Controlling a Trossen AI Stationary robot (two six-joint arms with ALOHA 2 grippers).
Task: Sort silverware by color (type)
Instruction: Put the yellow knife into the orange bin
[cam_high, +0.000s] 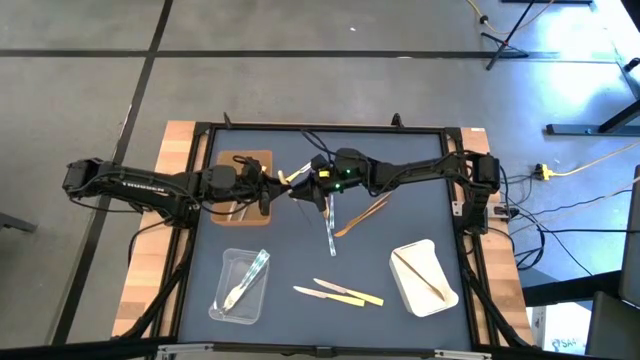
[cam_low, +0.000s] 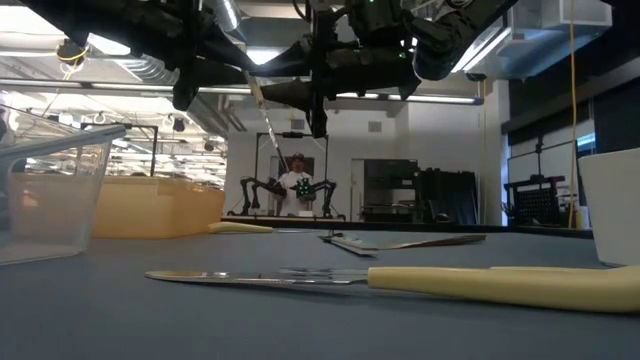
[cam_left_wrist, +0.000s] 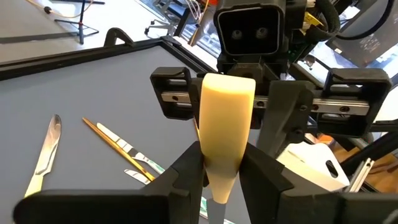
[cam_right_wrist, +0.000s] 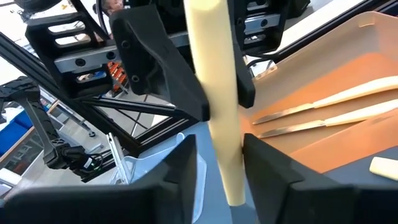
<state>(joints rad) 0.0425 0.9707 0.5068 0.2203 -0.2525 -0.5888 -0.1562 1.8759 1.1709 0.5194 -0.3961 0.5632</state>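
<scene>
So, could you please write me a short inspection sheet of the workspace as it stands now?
Surface: dark mat on a wooden table.
Job's things: a pale yellow utensil is held in the air by the left hand; two yellow ones lie at the mat's near edge; a clear one and a wooden one lie mid-mat.
Trays: brown tray holds yellow utensils, clear tray holds clear ones, white tray holds a wooden one.
Clutter: nothing seen.
Hands: left hand is shut on the yellow utensil and right hand is opening to let go of it, above the mat near the brown tray.
Cables: run along the right arm's base and over the floor.
Surroundings: grey floor; another robot rig in the room behind.
</scene>
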